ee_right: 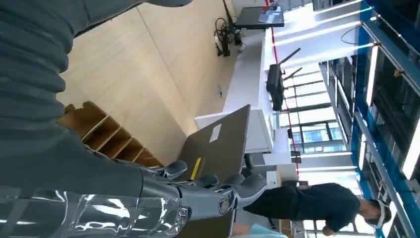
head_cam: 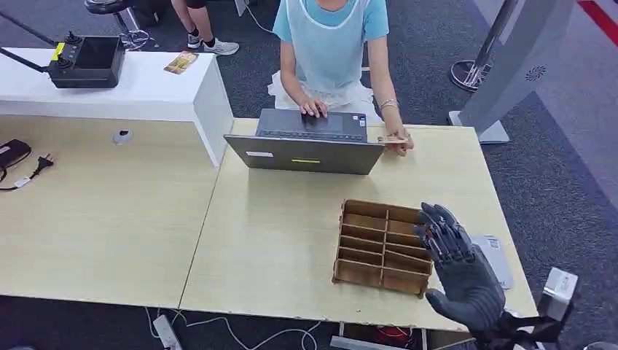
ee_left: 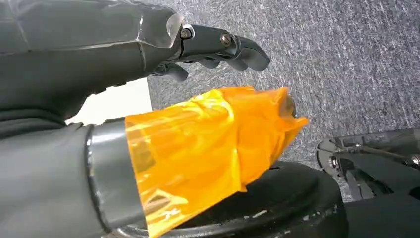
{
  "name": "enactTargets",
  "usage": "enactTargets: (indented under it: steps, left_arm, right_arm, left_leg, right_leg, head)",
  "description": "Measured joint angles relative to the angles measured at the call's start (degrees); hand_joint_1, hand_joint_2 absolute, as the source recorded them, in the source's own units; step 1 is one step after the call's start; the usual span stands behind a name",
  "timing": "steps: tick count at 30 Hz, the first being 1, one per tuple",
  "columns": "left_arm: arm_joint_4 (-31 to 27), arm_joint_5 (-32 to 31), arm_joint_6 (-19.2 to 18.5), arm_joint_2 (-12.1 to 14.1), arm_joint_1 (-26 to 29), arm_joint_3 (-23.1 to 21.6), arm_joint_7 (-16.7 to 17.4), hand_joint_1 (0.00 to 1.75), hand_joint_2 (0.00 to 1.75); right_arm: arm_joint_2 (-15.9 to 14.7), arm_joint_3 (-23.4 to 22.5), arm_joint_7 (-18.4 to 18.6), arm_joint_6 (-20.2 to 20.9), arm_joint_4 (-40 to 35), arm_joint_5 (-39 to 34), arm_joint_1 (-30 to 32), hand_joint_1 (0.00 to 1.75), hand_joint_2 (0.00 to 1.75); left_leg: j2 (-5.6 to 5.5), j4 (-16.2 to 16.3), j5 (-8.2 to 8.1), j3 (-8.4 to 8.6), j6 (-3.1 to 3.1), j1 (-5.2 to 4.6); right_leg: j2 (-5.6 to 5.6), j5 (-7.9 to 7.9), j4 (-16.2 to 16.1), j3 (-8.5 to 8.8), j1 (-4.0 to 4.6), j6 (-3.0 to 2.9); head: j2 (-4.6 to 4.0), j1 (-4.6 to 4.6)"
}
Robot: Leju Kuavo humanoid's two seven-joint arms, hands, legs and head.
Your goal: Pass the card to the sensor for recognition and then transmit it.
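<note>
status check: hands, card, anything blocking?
Right robot hand open, empty, raised beside wooden organizer. Left robot hand empty, hanging over carpet. Card in person's hand by laptop. Nothing blocking.

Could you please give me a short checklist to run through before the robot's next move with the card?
1. Right hand free and open: ok, fingers apart, holding nothing, beside the wooden organizer.
2. Card located: ok, at the person's hand by the laptop.
3. Card within reach: not ok, it is across the table.
4. Left hand free: ok, hanging over carpet.
5. Sensor located: cannot tell.
</note>
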Motion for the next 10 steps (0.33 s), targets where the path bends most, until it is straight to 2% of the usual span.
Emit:
enactTargets:
  steps: [10]
  left_arm:
    - [0.0, -0.1, 0.2, 0.0, 0.0, 0.0, 0.0, 0.0, 0.0]
  right_arm:
    - [0.0, 0.2, -0.3, 0.0, 0.1, 0.0, 0.4, 0.0, 1.75]
  left_leg:
    - [0.0, 0.0, 0.0, 0.0, 0.0, 0.0]
  right_leg:
    - [0.0, 0.0, 0.0, 0.0, 0.0, 0.0]
  head:
    - [0.0, 0.0]
